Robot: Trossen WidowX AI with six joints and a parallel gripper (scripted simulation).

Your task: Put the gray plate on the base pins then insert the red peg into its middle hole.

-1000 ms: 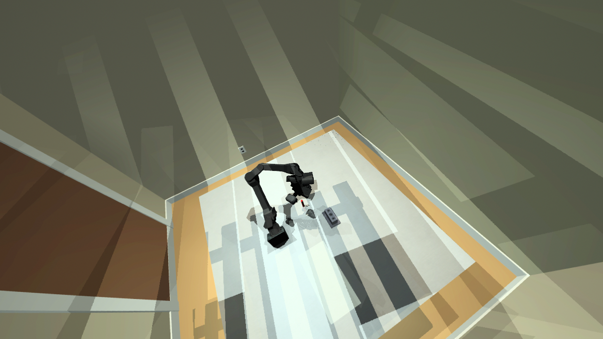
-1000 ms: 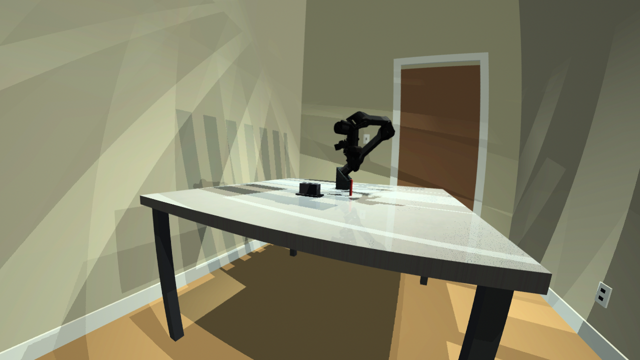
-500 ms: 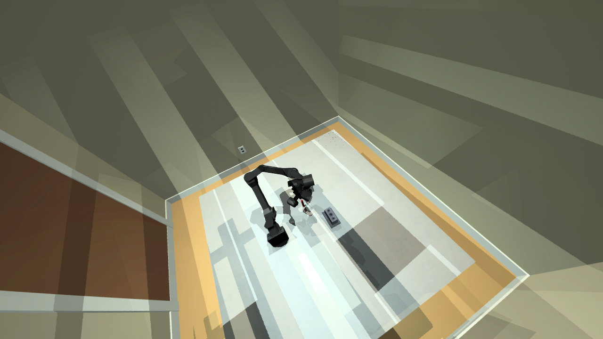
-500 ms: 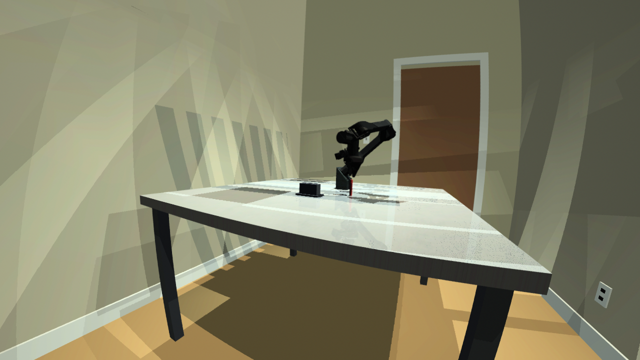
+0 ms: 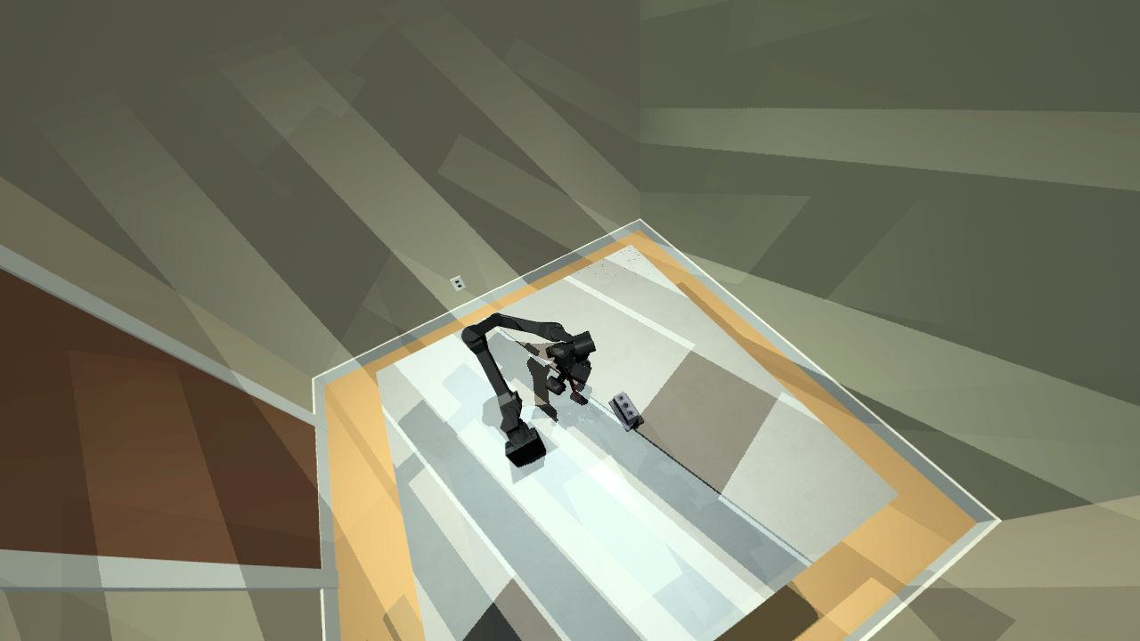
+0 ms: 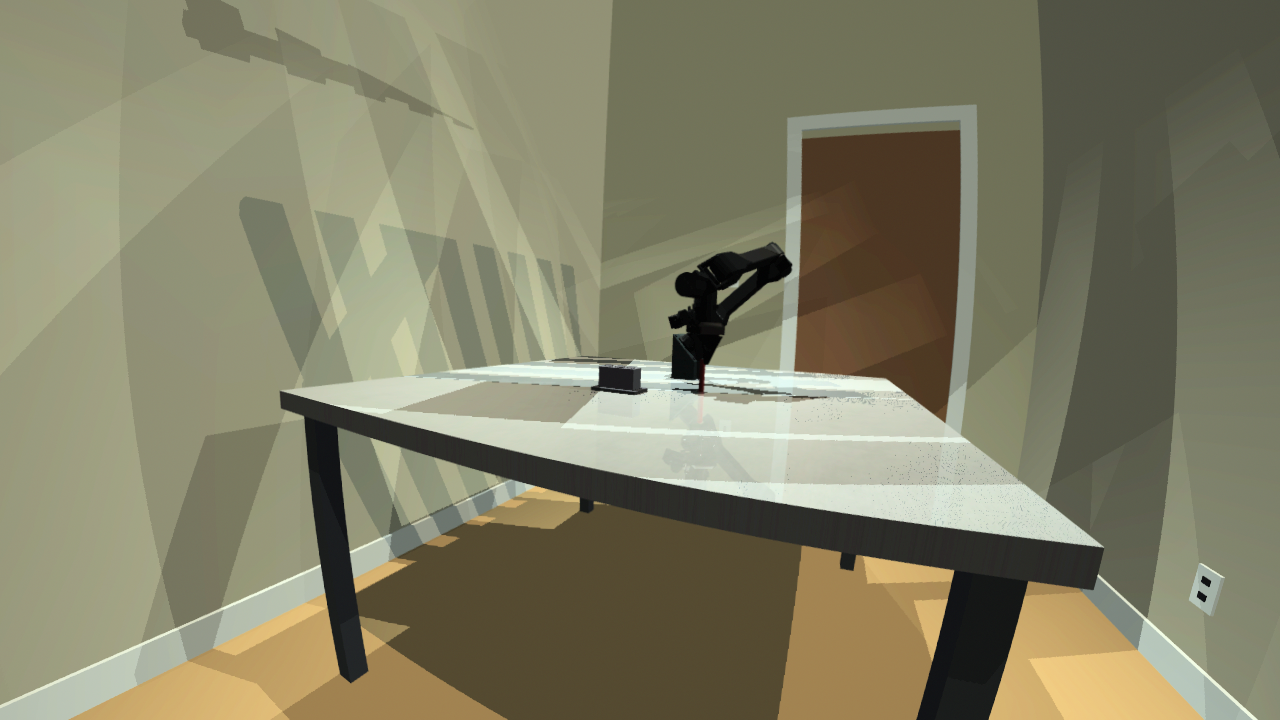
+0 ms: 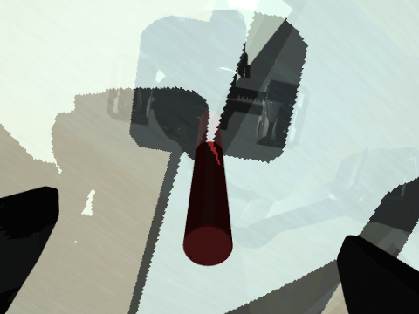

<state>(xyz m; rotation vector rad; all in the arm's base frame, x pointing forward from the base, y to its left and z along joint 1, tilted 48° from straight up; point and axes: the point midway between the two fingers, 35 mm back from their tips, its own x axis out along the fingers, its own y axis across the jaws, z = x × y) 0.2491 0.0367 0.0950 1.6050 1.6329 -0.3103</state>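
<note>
The red peg stands upright on the table. In the wrist view I look down on its round top, which sits between my two black fingers. My gripper is open wide and empty, lowered over the peg, and neither finger touches it. The gray plate with its row of holes lies flat on the dark base, a short way to the side of the peg and the gripper.
The arm's base stands on the glossy table close behind the peg. The table's front edge shows in the exterior view. A brown door is in the far wall.
</note>
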